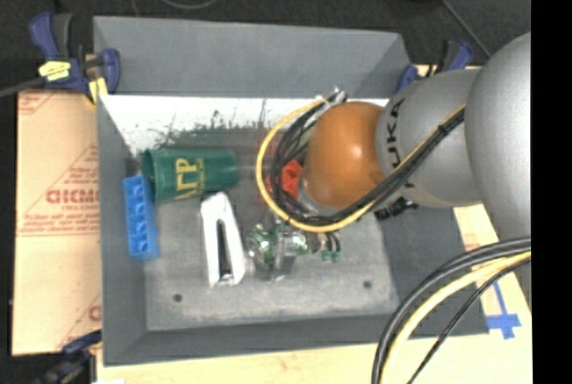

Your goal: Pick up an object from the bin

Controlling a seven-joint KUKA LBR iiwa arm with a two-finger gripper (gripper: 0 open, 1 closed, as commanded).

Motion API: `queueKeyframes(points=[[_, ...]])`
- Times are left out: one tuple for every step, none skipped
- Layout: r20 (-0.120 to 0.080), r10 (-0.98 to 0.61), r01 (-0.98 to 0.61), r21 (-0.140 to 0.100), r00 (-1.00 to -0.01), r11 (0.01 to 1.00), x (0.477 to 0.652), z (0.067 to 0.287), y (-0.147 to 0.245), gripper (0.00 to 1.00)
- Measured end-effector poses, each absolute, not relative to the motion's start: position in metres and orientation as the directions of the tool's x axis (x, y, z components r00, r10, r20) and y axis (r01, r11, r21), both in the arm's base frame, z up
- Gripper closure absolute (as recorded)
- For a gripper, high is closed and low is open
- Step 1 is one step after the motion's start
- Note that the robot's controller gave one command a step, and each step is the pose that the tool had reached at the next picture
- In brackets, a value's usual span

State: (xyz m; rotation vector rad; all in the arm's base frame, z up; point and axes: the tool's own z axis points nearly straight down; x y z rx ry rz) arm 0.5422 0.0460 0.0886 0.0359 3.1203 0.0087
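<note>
Three things are lying left of the gripper (284, 250) in the grey bin (357, 284): a white piece (221, 239) just beside it, a green cup (189, 172), a blue block (139, 217). Its grip width cannot be told.

In the bin (357, 288), a brick (140, 217) lies along the left wall. A cup (189, 172) lies on its side just right of the brick's far end, near the back wall. In front of the cup, a box (222, 239) lies lengthwise. Just right of the box sits a small toy (268, 253), with the tool (286, 239) directly above it.
</note>
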Motion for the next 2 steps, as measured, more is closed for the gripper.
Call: queueKeyframes(points=[[-0.017, 0.021, 0.021, 0.0, -1.0, 1.0, 0.54, 0.079, 0.044, 1.0], [-0.011, -0.032, -0.032, 0.0, -0.999, 0.999, 0.515, 0.268, 0.049, 1.0]])
